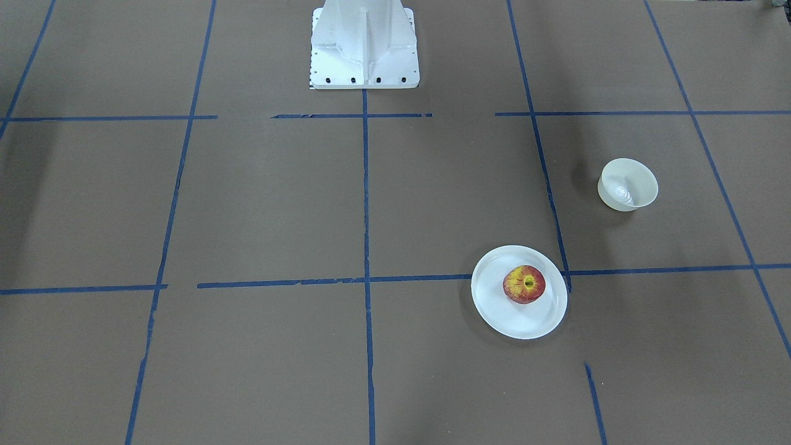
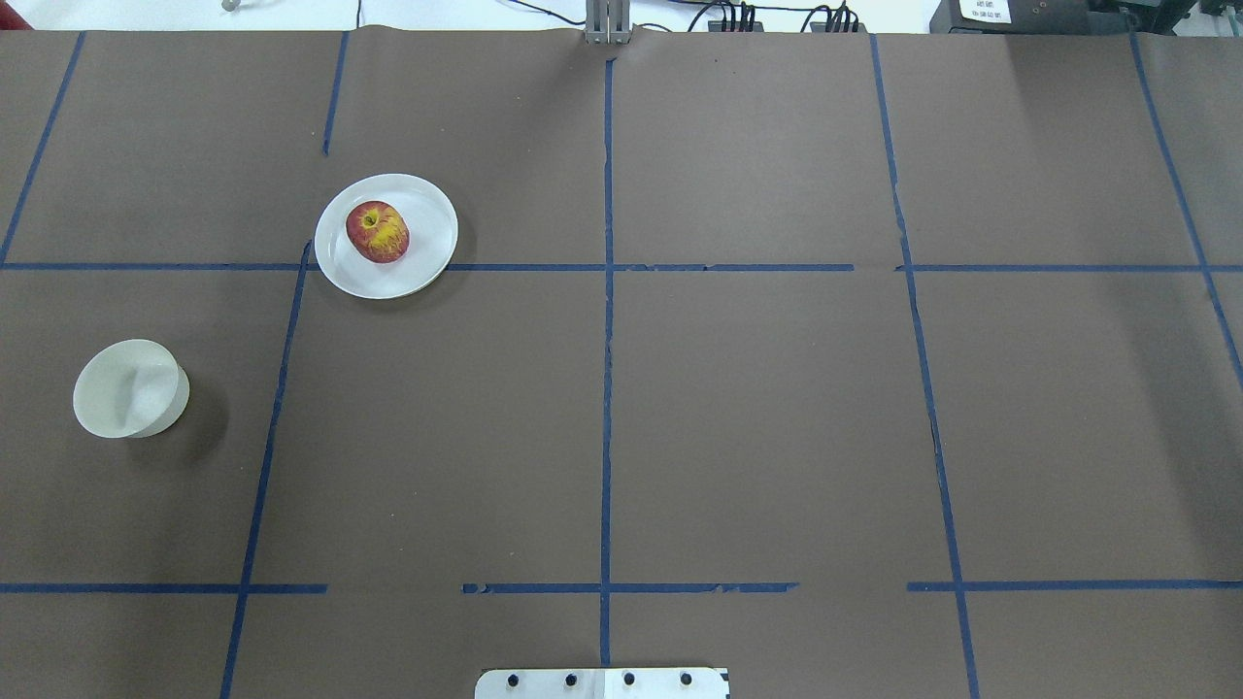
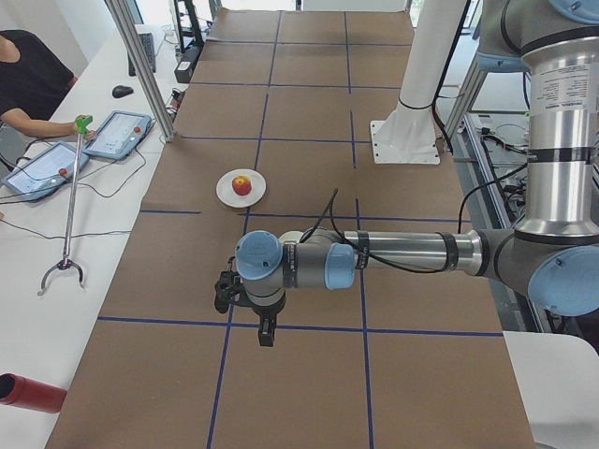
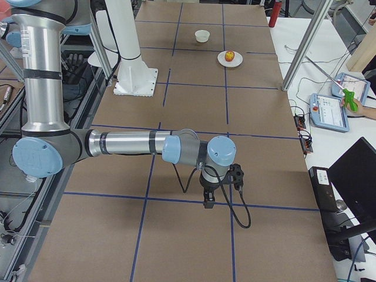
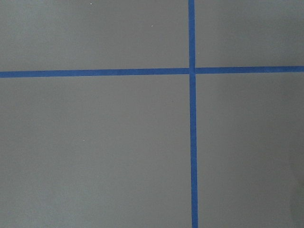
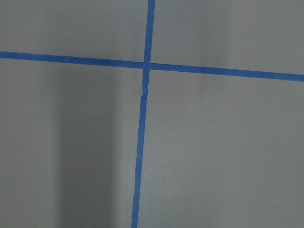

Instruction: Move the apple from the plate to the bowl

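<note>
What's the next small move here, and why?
Probably bring the left gripper over above the apple: it sits on the plate, the bowl is empty, both lie on the robot's left half, and that gripper hangs away from both.

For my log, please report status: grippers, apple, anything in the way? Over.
Away from apple: left gripper, right gripper; jaws unclear. Apple on plate, bowl empty. Nothing between plate and bowl.
</note>
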